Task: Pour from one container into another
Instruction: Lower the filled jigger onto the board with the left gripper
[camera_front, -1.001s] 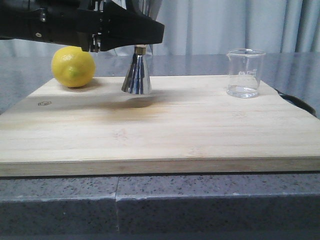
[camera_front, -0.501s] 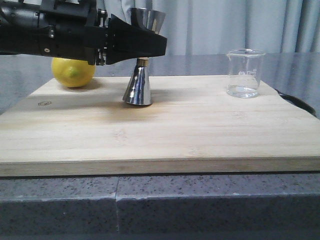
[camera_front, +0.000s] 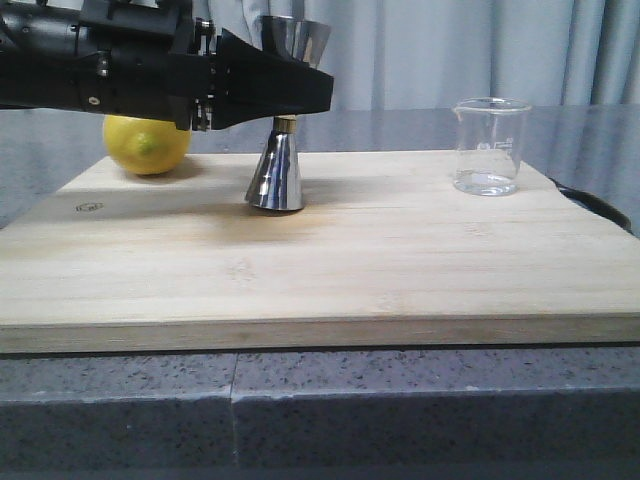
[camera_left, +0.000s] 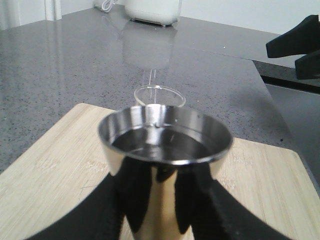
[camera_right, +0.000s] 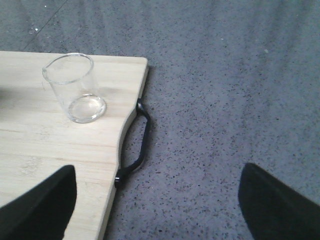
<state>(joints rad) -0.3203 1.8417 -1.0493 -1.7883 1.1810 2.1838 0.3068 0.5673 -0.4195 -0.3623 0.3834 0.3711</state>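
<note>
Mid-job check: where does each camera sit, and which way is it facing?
Front: low, facing forward over the cutting board; left pincer at the jigger.
Left wrist: on the left arm, looking past the jigger toward the beaker.
Right wrist: above the board's right edge, looking down; open right pincer.
Shared: the beaker.

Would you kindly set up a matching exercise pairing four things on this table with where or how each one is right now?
1. lemon
2. jigger
3. beaker
4. right claw

A. gripped at the waist by the left claw
B. open over the board's handle edge
C. standing free at the board's right end
D. back left of the board

1-D, 2-A, 3-C, 4-B
</note>
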